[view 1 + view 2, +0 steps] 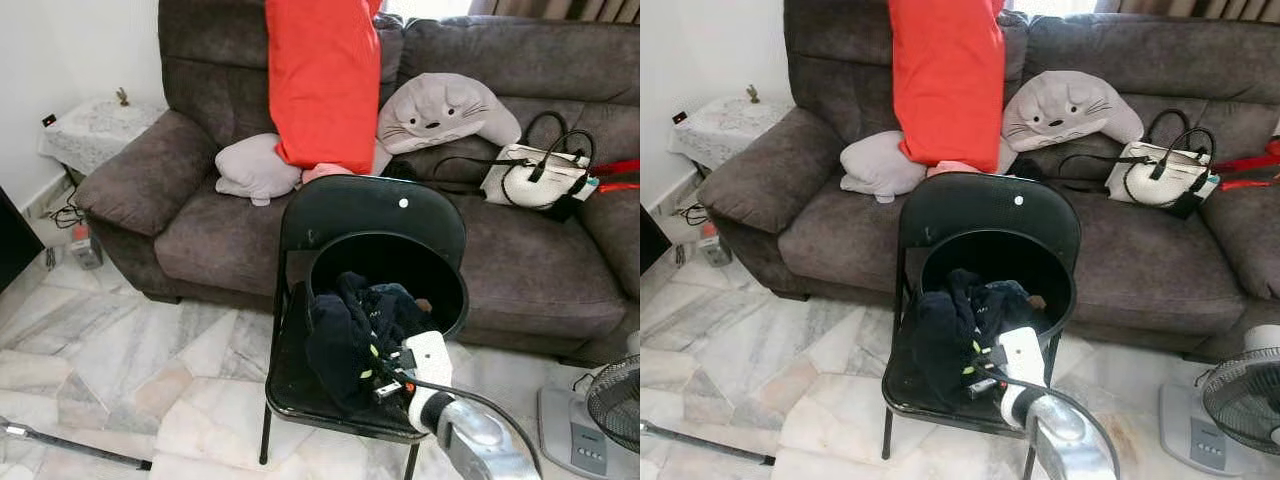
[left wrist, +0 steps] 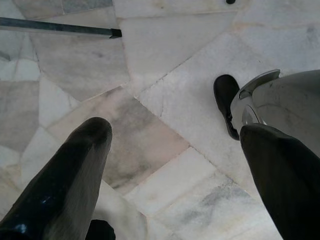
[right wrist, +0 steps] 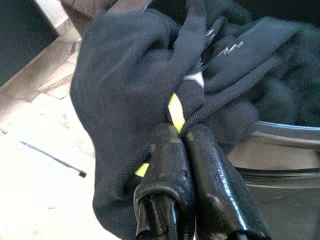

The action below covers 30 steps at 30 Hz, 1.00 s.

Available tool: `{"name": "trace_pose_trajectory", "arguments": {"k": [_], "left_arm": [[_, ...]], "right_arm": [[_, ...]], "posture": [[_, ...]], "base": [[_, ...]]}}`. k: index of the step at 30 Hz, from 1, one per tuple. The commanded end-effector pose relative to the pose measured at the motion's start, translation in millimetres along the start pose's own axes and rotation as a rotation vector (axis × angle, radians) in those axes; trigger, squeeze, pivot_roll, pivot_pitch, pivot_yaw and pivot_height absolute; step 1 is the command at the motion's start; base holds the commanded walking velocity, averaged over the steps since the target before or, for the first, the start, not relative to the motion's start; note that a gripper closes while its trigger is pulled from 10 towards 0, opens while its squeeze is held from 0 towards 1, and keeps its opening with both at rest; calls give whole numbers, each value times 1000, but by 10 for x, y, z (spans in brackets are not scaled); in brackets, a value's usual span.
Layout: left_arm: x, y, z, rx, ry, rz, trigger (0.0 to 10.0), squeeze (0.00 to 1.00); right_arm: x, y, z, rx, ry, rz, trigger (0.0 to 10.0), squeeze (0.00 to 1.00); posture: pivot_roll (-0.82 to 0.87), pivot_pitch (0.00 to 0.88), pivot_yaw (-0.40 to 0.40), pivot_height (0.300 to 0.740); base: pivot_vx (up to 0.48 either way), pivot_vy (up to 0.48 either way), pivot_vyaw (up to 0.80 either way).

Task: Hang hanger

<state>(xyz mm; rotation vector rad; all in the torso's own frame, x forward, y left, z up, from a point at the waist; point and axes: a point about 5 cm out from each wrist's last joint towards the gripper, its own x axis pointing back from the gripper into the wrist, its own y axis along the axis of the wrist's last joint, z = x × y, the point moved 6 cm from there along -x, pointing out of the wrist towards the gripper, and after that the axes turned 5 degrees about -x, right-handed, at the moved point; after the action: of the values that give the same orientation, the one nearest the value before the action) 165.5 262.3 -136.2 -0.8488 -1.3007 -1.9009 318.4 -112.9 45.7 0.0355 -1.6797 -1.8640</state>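
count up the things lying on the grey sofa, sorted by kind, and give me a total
Plush grey cushions: 2, a round plain one and a whiskered animal-face one
Red fabric items: 2
White handbags with black straps: 1
Total: 5

Home living rm. Big grey-brown fabric sofa (image 1: 420,150) is the landmark: on it a plush cat-face cushion (image 1: 445,110), grey pillow (image 1: 255,168), white handbag (image 1: 535,175), red cloth (image 1: 322,80) draped over its back. Beside its arm, small side table w/ lace cover (image 1: 95,128). In front of sofa, black folding chair (image 1: 375,225) w/ dark laundry (image 1: 355,330), on marble tile floor (image 1: 150,350); standing fan (image 1: 610,405) nr sofa's other end.
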Motion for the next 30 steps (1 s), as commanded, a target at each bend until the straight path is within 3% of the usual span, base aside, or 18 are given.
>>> {"name": "trace_pose_trajectory", "arguments": {"k": [1,3,4,6,9,11,12,13,14,21,23,29,30], "left_arm": [[16,-97,-31,-14,-15,36,10000,0],[16,-97,-23,-14,-14,37,10000,0],[16,-97,-23,-14,-14,37,10000,0],[16,-98,1,-14,-12,39,10000,0],[16,-98,21,-14,-11,40,10000,0],[15,-95,47,-12,-8,41,10000,0],[15,-95,47,-12,-8,41,10000,0],[15,-94,62,-11,-6,42,10000,0],[15,-94,64,-10,-5,42,10000,0],[15,-96,47,-7,-6,42,10000,0],[14,-98,-1,-5,-10,41,10000,0],[14,-101,-46,-4,-15,41,10000,0],[12,-94,-52,-4,-16,40,10000,0]], "right_arm": [[82,191,-35,-13,-28,-64,0,0],[161,421,-47,-30,-56,-141,0,0],[161,421,-47,-30,-56,-141,0,0],[251,720,-19,-18,-71,-235,0,0],[297,942,13,-10,-72,-307,0,0],[341,1210,52,13,-71,-389,0,0],[341,1210,52,13,-71,-389,0,0],[374,1464,87,35,-67,-462,0,0],[391,1563,99,39,-67,-490,0,0],[481,1891,115,62,-90,-587,0,0],[634,2164,94,48,-124,-694,0,0],[822,2406,13,61,-187,-789,0,0],[1014,2648,-160,79,-277,-868,0,0]], "posture": [[-87,101,1,740],[-94,100,3,740],[-94,100,3,740],[-94,98,3,740],[-94,96,3,740],[-98,93,3,740],[-98,93,3,740],[-97,91,3,740],[-97,91,3,740],[-93,85,-1,740],[-100,87,-1,740],[-99,85,-1,740],[-102,85,1,740]], "base": [[0,0,0],[0,0,0],[0,0,0],[0,0,0],[0,0,0],[0,0,0],[0,0,0],[0,0,0],[0,0,0],[0,0,0],[0,0,0],[0,0,0],[0,0,0]]}}
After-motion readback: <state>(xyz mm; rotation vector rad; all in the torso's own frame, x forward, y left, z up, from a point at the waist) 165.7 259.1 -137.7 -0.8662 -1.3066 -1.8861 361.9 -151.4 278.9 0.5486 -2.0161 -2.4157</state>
